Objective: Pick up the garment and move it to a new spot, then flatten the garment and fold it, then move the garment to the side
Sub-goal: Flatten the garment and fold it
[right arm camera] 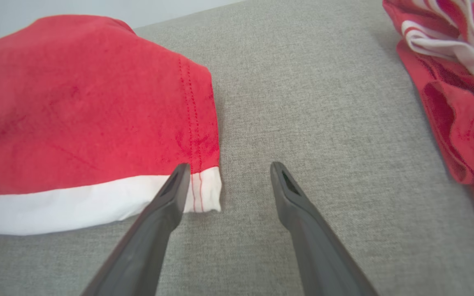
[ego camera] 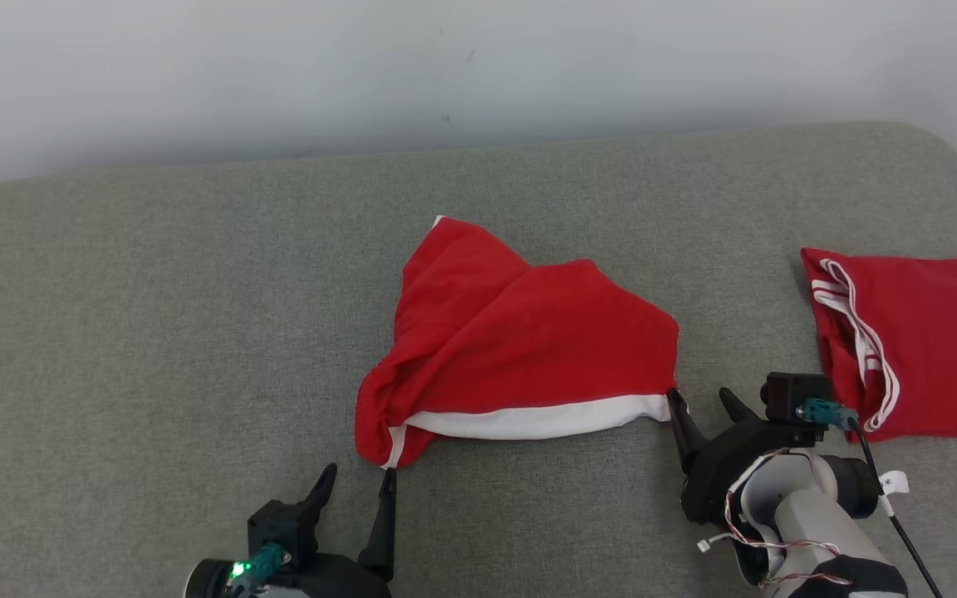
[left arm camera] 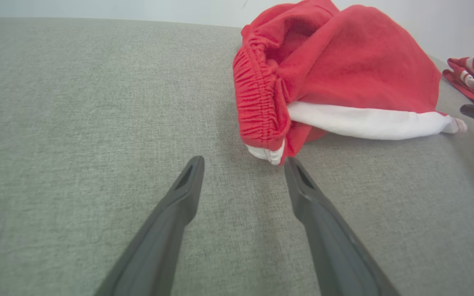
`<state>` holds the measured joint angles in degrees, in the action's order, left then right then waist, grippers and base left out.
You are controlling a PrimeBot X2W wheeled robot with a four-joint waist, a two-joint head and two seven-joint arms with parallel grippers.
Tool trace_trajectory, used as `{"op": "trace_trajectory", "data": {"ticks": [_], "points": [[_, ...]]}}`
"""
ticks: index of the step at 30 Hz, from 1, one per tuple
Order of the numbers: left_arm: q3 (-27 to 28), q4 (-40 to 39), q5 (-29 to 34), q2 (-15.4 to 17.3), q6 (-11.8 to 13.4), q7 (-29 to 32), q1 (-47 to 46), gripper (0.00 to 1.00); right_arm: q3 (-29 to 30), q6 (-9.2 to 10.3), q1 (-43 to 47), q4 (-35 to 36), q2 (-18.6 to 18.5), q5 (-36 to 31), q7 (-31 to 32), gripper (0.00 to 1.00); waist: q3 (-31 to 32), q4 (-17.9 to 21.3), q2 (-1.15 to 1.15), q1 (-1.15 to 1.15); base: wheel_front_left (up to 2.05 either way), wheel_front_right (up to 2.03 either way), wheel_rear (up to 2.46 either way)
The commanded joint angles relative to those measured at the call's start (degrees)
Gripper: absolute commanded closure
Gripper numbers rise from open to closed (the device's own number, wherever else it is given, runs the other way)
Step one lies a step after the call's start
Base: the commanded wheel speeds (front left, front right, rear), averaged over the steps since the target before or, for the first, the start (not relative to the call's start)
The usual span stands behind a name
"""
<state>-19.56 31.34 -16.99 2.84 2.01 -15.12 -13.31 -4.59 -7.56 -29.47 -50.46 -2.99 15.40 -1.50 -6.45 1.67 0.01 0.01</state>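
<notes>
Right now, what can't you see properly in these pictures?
- Striped red garment: head view, right edge cuts it off.
- Red shorts: bunched folds hide their full shape, all views.
- Left tool: head view, bottom edge cuts its base.
- Right tool: whether its fingertip touches the white hem is too close to tell.

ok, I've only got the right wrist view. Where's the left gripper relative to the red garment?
Observer: The left gripper is open at the red garment's near-left corner, one fingertip right by the cloth, nothing pinched.
Operator: What does that end of it look like?
Observer: A gathered elastic waistband, bunched up and facing that gripper.
Operator: Is it lying flat overall?
Observer: No. In the head view it's folded over itself into a rough triangle, peak toward the wall.
</notes>
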Motion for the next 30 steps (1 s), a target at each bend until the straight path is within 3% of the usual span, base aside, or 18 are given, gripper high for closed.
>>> {"op": "trace_trajectory", "data": {"ticks": [1, 17, 18, 19, 20, 21, 22, 23, 30], "points": [[-0.48, 0.33, -0.53, 0.09, 0.31, 0.02, -1.06, 0.00, -0.79, 0.18, -0.89, -0.85, 0.14, 1.16, -0.35, 0.00, -1.18, -0.18, -0.01, -0.01, 0.00, 0.00, 0.00], [-2.59, 3.27, -3.11, 0.11, 2.36, 0.01, -4.59, 0.00, -8.79, 0.18, -5.59, -10.44, 0.16, 7.74, -1.97, 0.00, -2.76, 0.31, -0.01, -0.01, 0.00, 0.00, 0.00], [-2.63, 3.38, -3.13, 0.10, 2.42, 0.02, -4.90, 0.19, -9.43, 0.17, -5.71, -10.87, 0.19, 8.02, -1.68, 0.00, -2.80, 0.28, -0.01, -0.01, 0.00, 0.00, 0.00], [-2.68, 3.48, -3.19, 0.10, 2.42, 0.01, -5.10, 0.55, -10.08, 0.17, -5.71, -11.28, 0.24, 8.29, -1.34, 0.00, -2.84, 0.25, -0.01, -0.01, 0.00, 0.00, 0.00], [-2.68, 3.48, -3.19, 0.10, 2.42, 0.01, -5.10, 0.55, -10.08, 0.17, -5.71, -11.28, 0.24, 8.29, -1.34, 0.00, -2.84, 0.25, -0.01, -0.01, 0.00, 0.00, 0.00], [-2.68, 3.42, -3.33, 0.11, 2.34, 0.02, -5.32, 0.81, -10.74, 0.16, -5.72, -11.59, 0.27, 8.67, -1.06, 0.02, -2.86, 0.23, -0.01, -0.01, 0.00, 0.00, 0.00], [-2.76, 3.47, -3.45, 0.11, 2.16, 0.01, -5.30, 1.00, -11.41, 0.16, -5.79, -11.96, 0.31, 8.90, -0.73, 0.80, -2.87, 0.20, -0.01, -0.01, 0.00, 0.00, 0.00], [-2.92, 3.68, -3.62, 0.10, 1.93, 0.02, -5.23, 1.00, -12.12, 0.11, -5.82, -12.15, 0.37, 9.27, -0.53, 1.00, -2.84, 0.18, -0.01, -0.01, 0.00, 0.00, 0.00], [-3.85, 1.99, -5.52, 0.10, 0.46, 0.02, -4.96, 1.00, -14.28, 0.09, -5.96, -10.48, 0.18, 13.11, -3.92, 1.00, -1.33, 0.21, -0.01, -0.01, 0.00, 0.00, 0.00]]}}
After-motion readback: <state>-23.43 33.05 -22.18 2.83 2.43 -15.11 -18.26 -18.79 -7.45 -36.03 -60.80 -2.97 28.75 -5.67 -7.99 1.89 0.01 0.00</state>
